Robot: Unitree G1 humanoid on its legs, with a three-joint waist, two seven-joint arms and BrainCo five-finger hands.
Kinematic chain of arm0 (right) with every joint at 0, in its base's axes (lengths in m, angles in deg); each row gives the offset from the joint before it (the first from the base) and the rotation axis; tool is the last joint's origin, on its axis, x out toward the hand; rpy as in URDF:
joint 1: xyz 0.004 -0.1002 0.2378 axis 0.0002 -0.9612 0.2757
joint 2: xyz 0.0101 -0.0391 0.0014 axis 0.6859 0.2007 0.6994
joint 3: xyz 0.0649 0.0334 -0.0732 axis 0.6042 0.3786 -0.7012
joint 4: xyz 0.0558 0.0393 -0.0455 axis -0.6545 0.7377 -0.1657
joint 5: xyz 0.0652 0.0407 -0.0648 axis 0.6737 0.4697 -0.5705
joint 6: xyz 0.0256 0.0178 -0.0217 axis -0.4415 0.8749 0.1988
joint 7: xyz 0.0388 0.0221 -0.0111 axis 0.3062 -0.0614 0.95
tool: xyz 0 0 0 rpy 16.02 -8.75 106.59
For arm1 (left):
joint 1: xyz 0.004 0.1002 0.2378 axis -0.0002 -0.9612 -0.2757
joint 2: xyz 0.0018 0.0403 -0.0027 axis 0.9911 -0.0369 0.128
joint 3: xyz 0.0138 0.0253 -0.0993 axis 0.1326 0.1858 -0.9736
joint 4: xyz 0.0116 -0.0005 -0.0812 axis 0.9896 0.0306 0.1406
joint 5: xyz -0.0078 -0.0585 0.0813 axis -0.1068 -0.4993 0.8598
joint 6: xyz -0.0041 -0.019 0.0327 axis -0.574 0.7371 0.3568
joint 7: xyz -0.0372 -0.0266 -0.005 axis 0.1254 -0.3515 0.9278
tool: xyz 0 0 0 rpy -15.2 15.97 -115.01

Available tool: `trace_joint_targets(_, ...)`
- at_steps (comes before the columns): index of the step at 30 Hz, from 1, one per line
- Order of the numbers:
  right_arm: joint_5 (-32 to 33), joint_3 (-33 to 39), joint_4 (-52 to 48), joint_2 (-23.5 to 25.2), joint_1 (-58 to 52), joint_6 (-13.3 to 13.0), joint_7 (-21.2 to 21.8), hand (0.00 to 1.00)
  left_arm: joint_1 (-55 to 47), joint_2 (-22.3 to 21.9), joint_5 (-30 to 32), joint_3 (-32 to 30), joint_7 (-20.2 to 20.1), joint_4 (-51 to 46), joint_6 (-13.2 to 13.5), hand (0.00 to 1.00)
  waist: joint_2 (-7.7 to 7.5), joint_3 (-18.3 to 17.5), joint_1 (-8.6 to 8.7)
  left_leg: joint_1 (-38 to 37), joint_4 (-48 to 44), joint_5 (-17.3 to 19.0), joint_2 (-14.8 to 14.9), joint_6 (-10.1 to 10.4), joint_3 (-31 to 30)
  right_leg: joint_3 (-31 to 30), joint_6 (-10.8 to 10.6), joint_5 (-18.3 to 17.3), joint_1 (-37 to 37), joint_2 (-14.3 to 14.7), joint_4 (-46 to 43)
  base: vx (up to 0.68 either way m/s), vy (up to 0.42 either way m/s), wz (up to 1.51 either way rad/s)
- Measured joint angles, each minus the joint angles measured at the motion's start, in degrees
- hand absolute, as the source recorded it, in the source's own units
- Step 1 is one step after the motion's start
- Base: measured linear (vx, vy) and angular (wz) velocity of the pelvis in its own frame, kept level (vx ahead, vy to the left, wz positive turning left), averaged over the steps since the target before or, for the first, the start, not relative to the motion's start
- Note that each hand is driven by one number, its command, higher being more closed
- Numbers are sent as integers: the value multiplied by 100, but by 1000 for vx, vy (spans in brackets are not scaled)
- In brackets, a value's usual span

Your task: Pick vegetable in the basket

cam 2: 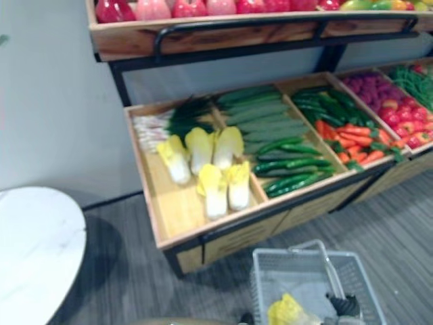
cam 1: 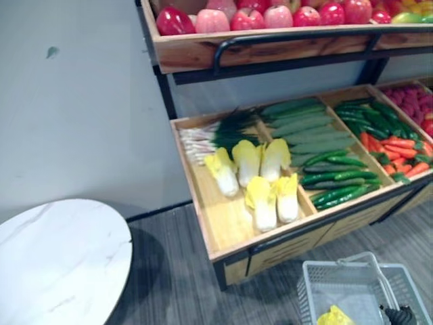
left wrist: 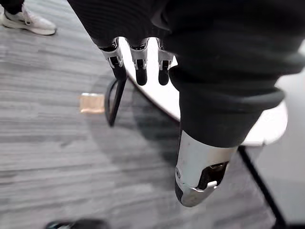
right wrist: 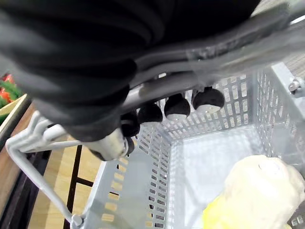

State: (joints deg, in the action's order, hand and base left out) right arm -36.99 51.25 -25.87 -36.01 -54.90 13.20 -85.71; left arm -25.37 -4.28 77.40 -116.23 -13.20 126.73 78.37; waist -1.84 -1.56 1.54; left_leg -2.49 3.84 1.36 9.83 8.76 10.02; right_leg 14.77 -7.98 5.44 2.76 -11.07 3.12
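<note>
The right robot hand was curled round the handle of the grey basket, near and right, in front of the wooden shelf. One yellow-white cabbage lay inside the basket. More cabbages lay in the shelf's left compartment, beside cucumbers. The left robot hand hung with straight, parted fingers above the floor, beside the round white desk.

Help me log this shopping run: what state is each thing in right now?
basket, handle raised
cabbage, lying on the basket's bottom
right hand, curled round the handle
left hand, fingers relaxed, holding nothing
shelf cabbages, five lying in their wooden compartment
</note>
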Motion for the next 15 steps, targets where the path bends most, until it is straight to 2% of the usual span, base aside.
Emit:
trace_joint_targets(3,-2,-3,39,-2,24,0,-4,100,1,-3,188,312,-378,206,-14,0,-1,2,-1,-119,-5,69,18,31,203,-215,-1,1,-2,40,-8,12,-1,-39)
trace_joint_targets(8,0,-6,80,-3,18,10,-89,100,76,21,171,975,-704,217,53,0,-33,67,23,-368,-255,348,48,36,559,-568,-10,-20,-16,72,-147,21,17,-42)
trace_joint_targets(12,9,1,76,1,-61,48,-95,100,233,53,297,1629,-834,219,154,0,45,195,157,-202,-1613,1190,214,7,730,-867,-87,-326,62,-13,-810,-9,66,-32)
trace_joint_targets(14,7,0,26,82,-41,47,-92,100,379,122,434,1915,-828,214,186,0,13,207,141,92,-2167,1510,234,-101,953,-1154,-199,-255,326,-58,-921,-115,177,-64)
trace_joint_targets(15,5,-21,-114,201,-39,45,-93,100,497,209,447,2064,-805,217,187,0,-49,255,149,256,-2416,1659,211,-204,1161,-1396,-294,-80,557,-104,-944,-219,229,-89)
